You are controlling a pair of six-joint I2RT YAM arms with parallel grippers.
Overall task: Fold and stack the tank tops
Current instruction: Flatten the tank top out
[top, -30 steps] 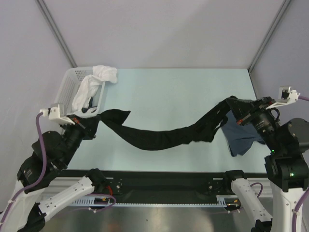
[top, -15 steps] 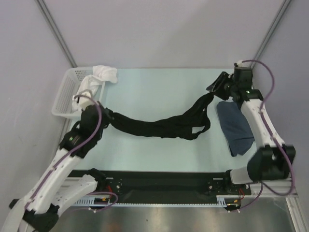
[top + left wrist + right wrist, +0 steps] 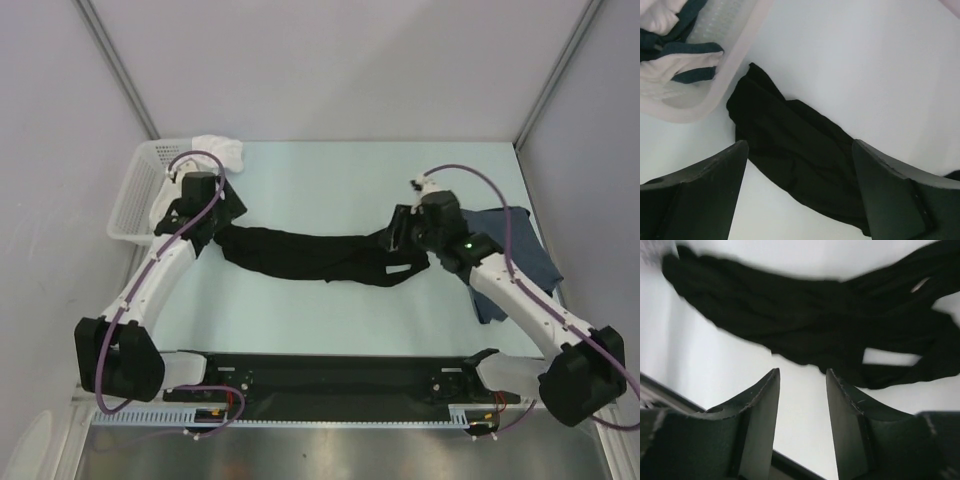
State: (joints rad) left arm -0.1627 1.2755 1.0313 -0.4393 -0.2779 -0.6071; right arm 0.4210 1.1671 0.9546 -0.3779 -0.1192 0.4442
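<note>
The black tank top (image 3: 320,258) lies across the middle of the desk as a twisted, rope-like band. Its left end sits just beside the white basket (image 3: 135,195) at the far-left corner, and its strap end is bunched toward the right. The slate-blue tank top (image 3: 537,262) lies flat near the right edge, partly under the right arm.

The left gripper (image 3: 799,145) hangs over the black top's left end with its fingers spread wide and nothing between them. The right gripper (image 3: 802,372) hovers over the strap end (loops of cloth show there, crossing one another) with its fingers parted and empty, bare desk showing in the gap.

Only the blue top is folded so far, and the black one likely needs spreading flat first. The main risk I see is a pinch taken on the twisted band: it would catch several layers or a single strap, so the cloth would lift as a rope again and fold lumpy. On the left, a finger coming down so near the basket could snag its wall or nudge it. On the right, the arm may drag the blue top toward the desk's edge.
</note>
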